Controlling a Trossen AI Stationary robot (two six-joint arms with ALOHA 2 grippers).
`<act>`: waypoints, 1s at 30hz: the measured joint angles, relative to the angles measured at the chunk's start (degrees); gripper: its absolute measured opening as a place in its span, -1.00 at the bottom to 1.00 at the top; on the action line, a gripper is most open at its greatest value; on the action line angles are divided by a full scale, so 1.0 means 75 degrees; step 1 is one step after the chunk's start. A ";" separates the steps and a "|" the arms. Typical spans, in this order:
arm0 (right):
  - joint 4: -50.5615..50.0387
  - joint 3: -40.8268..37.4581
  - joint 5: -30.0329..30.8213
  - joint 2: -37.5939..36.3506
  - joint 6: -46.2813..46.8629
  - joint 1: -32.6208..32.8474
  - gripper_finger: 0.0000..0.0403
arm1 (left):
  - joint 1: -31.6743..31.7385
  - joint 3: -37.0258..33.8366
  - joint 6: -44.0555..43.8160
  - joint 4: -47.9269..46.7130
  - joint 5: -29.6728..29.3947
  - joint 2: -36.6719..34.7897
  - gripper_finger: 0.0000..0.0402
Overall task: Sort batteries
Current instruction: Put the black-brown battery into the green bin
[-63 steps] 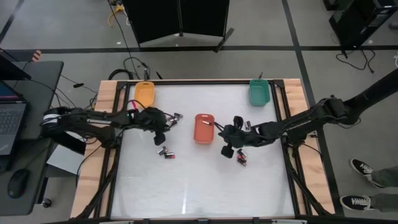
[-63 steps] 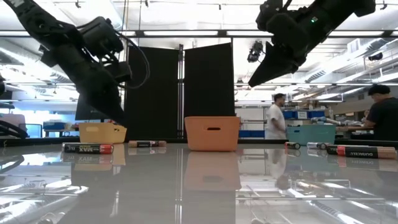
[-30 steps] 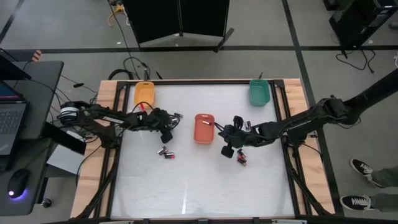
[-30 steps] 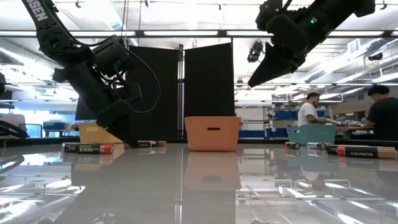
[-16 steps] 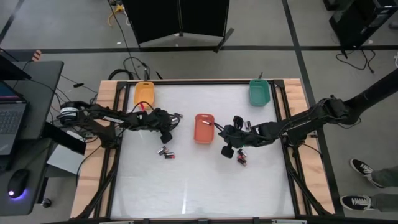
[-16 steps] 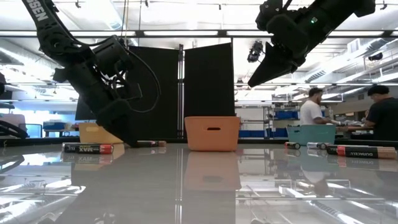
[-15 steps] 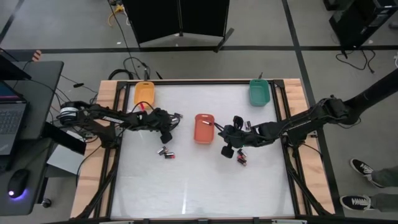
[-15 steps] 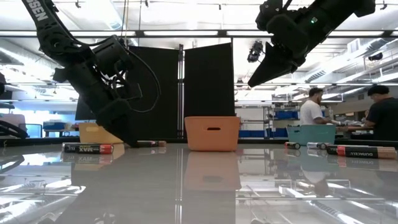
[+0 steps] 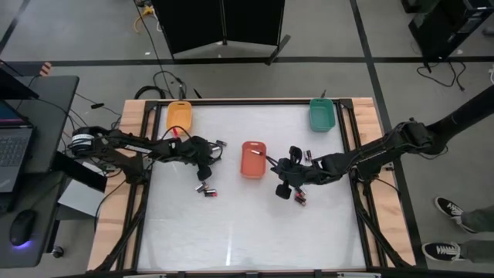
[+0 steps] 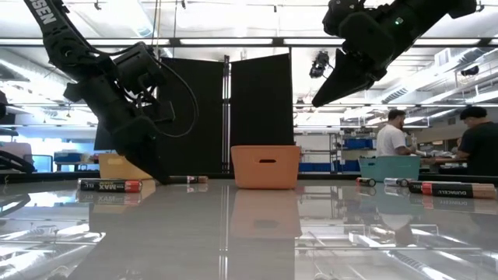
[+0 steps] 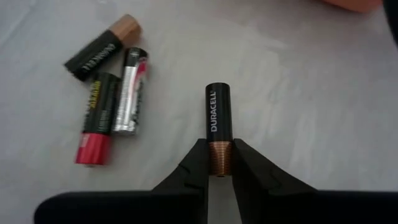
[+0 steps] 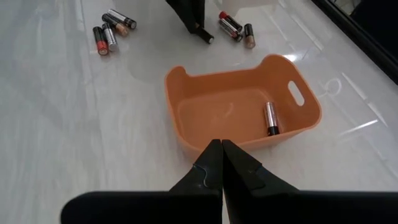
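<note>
The left gripper is clamped on the copper end of a black battery, low over the white table near its left side. Just beside that battery lie three loose batteries: a black and copper one, a silver one and a black and red one, the last two side by side and touching. In the high view a further group of four batteries lies nearer the front of the table, below the left gripper, and another small battery lies just behind it.

The right gripper hangs above the table with its fingers pressed together and nothing between them, right beside the red-orange tray. More batteries lie under and around the right arm.

The red-orange tray stands at mid-table between the two arms and holds one silvery battery lying flat on its floor. An orange tray stands at the far left corner and a teal tray at the far right corner; their contents cannot be made out.

In the low view, two people stand in the room behind the table.
</note>
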 joint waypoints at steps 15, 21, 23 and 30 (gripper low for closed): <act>0.0003 0.0000 -0.0003 0.0000 0.0139 0.0002 -0.96 | -0.0003 0.0000 -0.0098 0.0474 0.0674 -0.0023 -0.75; 0.0346 0.0003 -0.0009 0.0000 0.0215 0.0002 -0.95 | -0.0003 0.0003 -0.0271 0.1121 0.1204 -0.0026 -0.75; 0.0567 0.0003 -0.0017 0.0000 0.0181 0.0002 -0.95 | -0.0003 0.0003 -0.0301 0.1464 0.1422 -0.0026 -0.75; 0.2449 -0.0590 -0.0192 0.0003 -0.0244 -0.0102 -0.95 | 0.0000 0.0015 -0.0469 0.2947 0.2238 -0.0032 -0.75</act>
